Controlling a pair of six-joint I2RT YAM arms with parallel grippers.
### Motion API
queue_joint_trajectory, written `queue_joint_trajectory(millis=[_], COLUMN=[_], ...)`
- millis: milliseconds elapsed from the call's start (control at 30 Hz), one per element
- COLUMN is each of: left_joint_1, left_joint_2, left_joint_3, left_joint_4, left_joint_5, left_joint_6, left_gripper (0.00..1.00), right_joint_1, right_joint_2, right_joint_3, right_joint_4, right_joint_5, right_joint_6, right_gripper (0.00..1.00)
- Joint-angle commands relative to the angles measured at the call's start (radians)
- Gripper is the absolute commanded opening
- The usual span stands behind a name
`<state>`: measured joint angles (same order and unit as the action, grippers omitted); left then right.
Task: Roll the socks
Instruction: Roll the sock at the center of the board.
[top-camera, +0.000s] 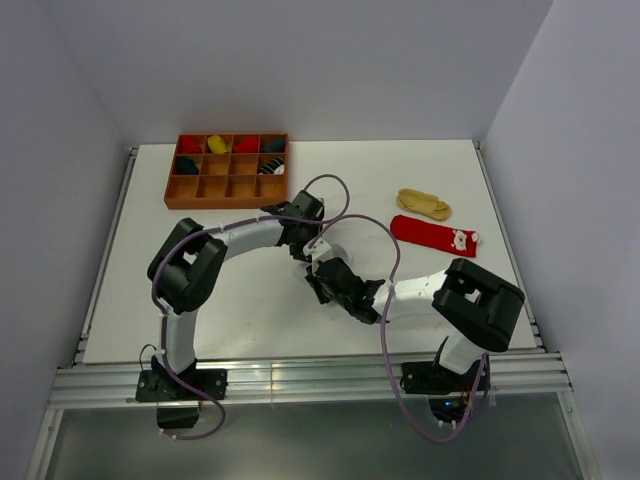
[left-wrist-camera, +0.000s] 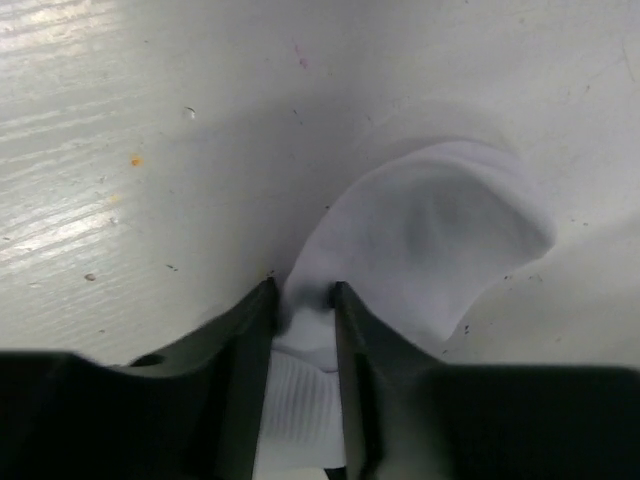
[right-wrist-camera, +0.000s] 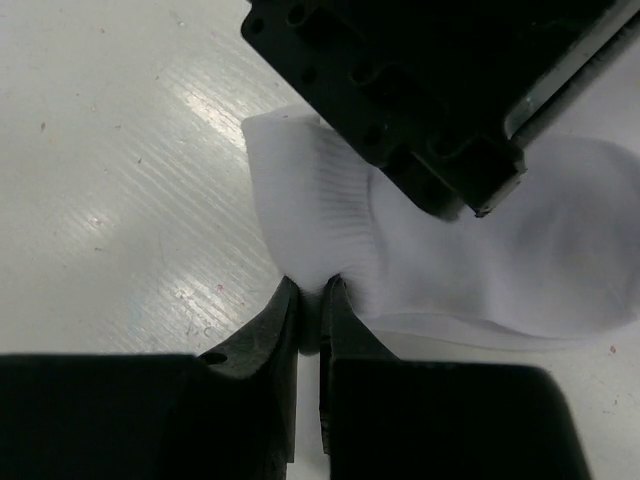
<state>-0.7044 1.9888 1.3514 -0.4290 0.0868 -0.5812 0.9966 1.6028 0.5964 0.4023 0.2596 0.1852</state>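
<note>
The work looks to be at an early stage for the three loose socks. The white sock lies near the middle of the worktop, between the two arms, mostly flat and with no roll formed that the wrist views show. The right pincer is clamped on a raised fold of it. The left pincer is nearly together, with the edge of the ribbed cuff between its tips. I judge this to be the start of the first fold or turn, with one end held and the rolling not yet done. The red sock and the tan sock lie loose and unrolled toward 2 o'clock on the worktop, just beside each other and well apart from both arms. They are therefore left to do. At 11 o'clock the wooden tray holds several small coloured bundles in its far compartments, probably socks already rolled, while its near row appears unfilled.
</note>
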Motion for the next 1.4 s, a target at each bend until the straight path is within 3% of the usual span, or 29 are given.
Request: queue_joint_trajectory(millis=[0, 33, 133, 233, 400, 600, 1000, 1367], left_joint_1=[-0.004, -0.004, 0.002, 0.008, 0.01, 0.01, 0.037, -0.027], left_joint_2=[0.051, 0.054, 0.053, 0.044, 0.047, 0.03, -0.192, -0.383], left_joint_3=[0.008, 0.0, -0.014, -0.021, -0.008, -0.012, -0.103, -0.304], left_joint_4=[-0.024, -0.025, -0.016, 0.004, 0.013, 0.019, 0.036, 0.124], left_joint_5=[-0.047, -0.064, -0.082, -0.082, -0.082, -0.07, -0.195, -0.2], left_joint_6=[0.008, -0.009, -0.048, -0.066, -0.069, -0.081, -0.305, -0.468], left_gripper=[0.3, 0.19, 0.03, 0.0, 0.0, 0.15, 0.65, 0.68], right_joint_1=[-0.003, -0.007, -0.036, -0.073, -0.191, -0.291, -0.477, -0.585], right_joint_2=[-0.02, -0.023, -0.04, -0.058, -0.066, -0.031, 0.085, 0.249], right_joint_3=[-0.021, -0.02, -0.004, 0.013, 0.046, 0.039, -0.049, -0.058], right_joint_4=[-0.071, -0.077, -0.124, -0.183, -0.273, -0.257, -0.082, 0.033], right_joint_5=[-0.069, -0.098, -0.158, -0.221, -0.456, -0.649, -0.858, -0.997], right_joint_6=[0.02, 0.023, 0.046, 0.065, 0.128, 0.23, 0.402, 0.511], right_gripper=[0.0, 0.0, 0.0, 0.0, 0.0, 0.0, 0.0, 0.0])
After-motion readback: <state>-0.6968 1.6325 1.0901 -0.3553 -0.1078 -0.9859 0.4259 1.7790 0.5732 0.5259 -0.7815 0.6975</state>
